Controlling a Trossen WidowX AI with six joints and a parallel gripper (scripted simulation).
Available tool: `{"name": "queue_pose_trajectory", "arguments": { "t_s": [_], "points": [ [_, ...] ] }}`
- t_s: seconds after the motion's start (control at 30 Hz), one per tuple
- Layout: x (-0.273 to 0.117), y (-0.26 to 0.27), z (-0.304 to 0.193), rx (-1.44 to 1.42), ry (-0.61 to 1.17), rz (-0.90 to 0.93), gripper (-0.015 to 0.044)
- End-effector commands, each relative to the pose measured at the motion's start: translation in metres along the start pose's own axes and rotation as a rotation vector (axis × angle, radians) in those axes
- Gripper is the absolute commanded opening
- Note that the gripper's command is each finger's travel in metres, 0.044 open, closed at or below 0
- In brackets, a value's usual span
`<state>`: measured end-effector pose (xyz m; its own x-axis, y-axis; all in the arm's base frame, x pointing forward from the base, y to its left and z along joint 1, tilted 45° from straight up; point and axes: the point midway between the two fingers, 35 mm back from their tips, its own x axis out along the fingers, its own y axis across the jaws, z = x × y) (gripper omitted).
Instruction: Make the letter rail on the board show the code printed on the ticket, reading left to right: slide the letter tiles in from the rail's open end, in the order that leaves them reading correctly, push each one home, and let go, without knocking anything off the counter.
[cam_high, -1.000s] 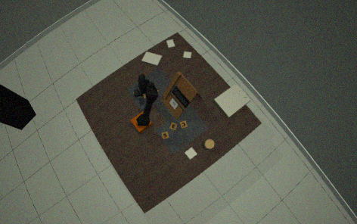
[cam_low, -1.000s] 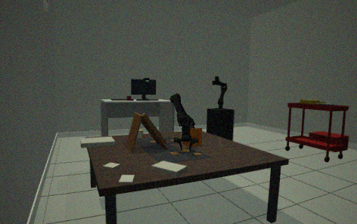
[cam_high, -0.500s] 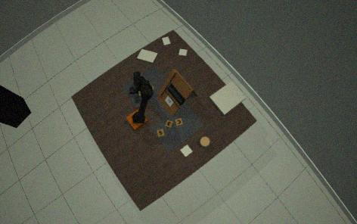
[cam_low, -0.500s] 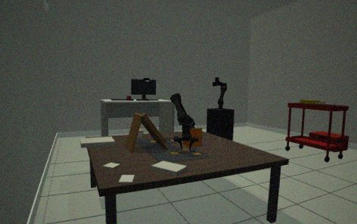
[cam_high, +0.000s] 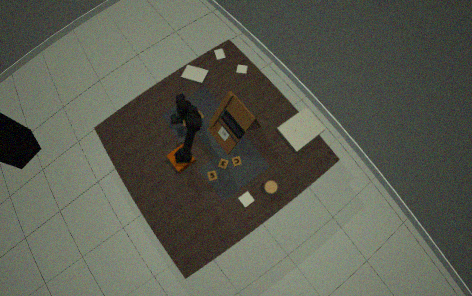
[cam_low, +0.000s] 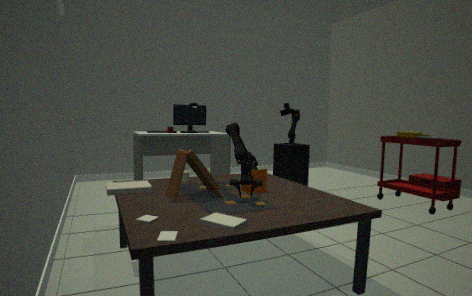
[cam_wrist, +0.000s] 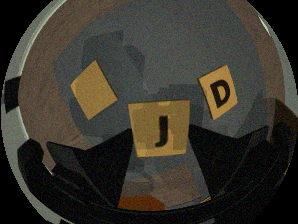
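My gripper (cam_wrist: 160, 131) (cam_low: 248, 191) is shut on the J tile (cam_wrist: 161, 112), its letter facing the wrist camera; it looks slightly above the mat. The D tile (cam_wrist: 227, 85) lies on the right in the wrist view, and a tile with no visible letter (cam_wrist: 94, 90) on the left. Three more tiles (cam_high: 223, 163) (cam_high: 236, 161) (cam_high: 212, 175) lie on the mat, letters too small to read. The tilted wooden board (cam_high: 242, 111) (cam_low: 175, 183) carries a dark rail (cam_high: 232, 124) and the white ticket (cam_high: 223, 133). The ticket's code is unreadable, and I cannot make out tiles in the rail.
A grey-blue mat (cam_high: 250, 172) lies under the tiles. A round tan disc (cam_high: 270, 187) and a white square (cam_high: 246, 199) are near one edge. A large pale slab (cam_high: 301, 130) is beyond the board. A white block (cam_high: 195, 73) (cam_low: 223, 219) and two small white squares (cam_high: 219, 53) (cam_high: 242, 69) lie near another edge.
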<state>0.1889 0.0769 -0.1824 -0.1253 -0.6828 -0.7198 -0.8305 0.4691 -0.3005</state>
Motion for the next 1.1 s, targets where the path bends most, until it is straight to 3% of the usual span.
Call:
{"name": "queue_pose_trajectory", "arguments": {
  "t_s": [0.0,0.27,1.07],
  "points": [
    [-0.003,0.000,0.001,0.006,-0.004,0.003,0.0000],
    [-0.010,-0.006,0.003,0.018,-0.032,0.013,0.0000],
    [-0.097,-0.091,0.013,0.229,-0.399,0.105,0.0000]
  ]
}}
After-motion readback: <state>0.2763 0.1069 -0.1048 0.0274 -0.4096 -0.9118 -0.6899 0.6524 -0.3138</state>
